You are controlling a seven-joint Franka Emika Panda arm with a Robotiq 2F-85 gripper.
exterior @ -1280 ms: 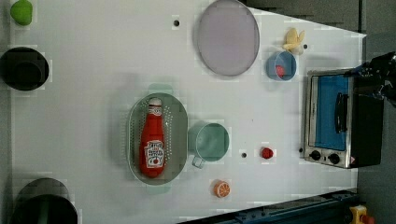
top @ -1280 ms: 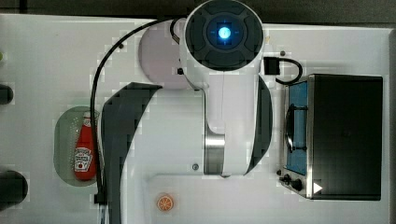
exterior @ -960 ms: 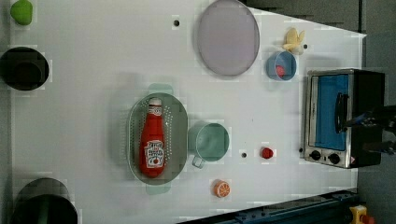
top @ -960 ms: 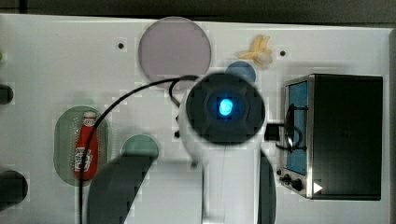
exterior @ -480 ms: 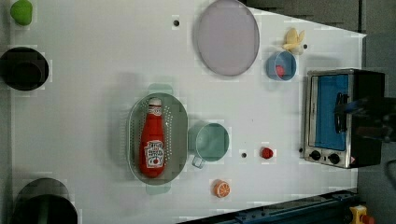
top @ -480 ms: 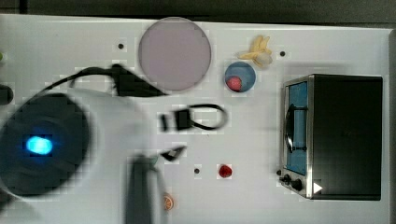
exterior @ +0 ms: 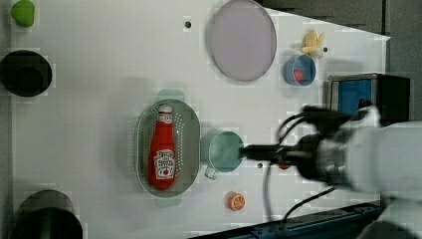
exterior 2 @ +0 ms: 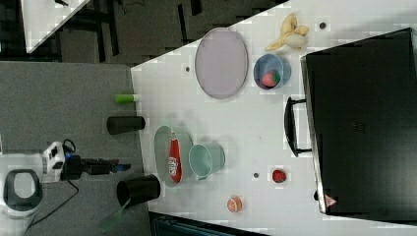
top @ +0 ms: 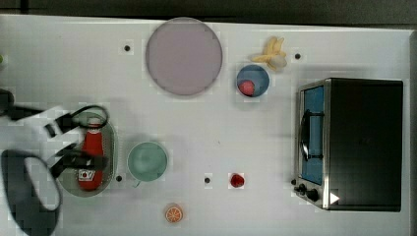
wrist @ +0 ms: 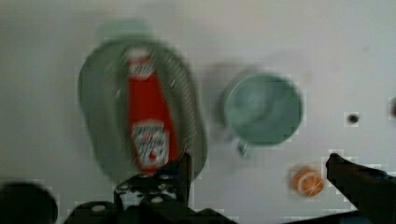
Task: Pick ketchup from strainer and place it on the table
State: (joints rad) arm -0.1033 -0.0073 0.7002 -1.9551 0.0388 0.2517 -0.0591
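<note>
One ketchup (top: 91,156) in strainer (top: 112,147) — base hidden (arm) | end effector (wrist: 257,163) open, fingertips blurred

teal cup (top: 147,161), lilac plate (top: 184,56), toaster oven (top: 351,143)

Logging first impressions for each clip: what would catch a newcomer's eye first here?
The red squeeze ketchup bottle with white cap stands out, lying flat in the pale green oval perforated strainer on the white table. Beside it, to the left view's right, sits a round teal cup. The black toaster oven dominates the top view's right, while the open claw hangs above the strainer.
</note>
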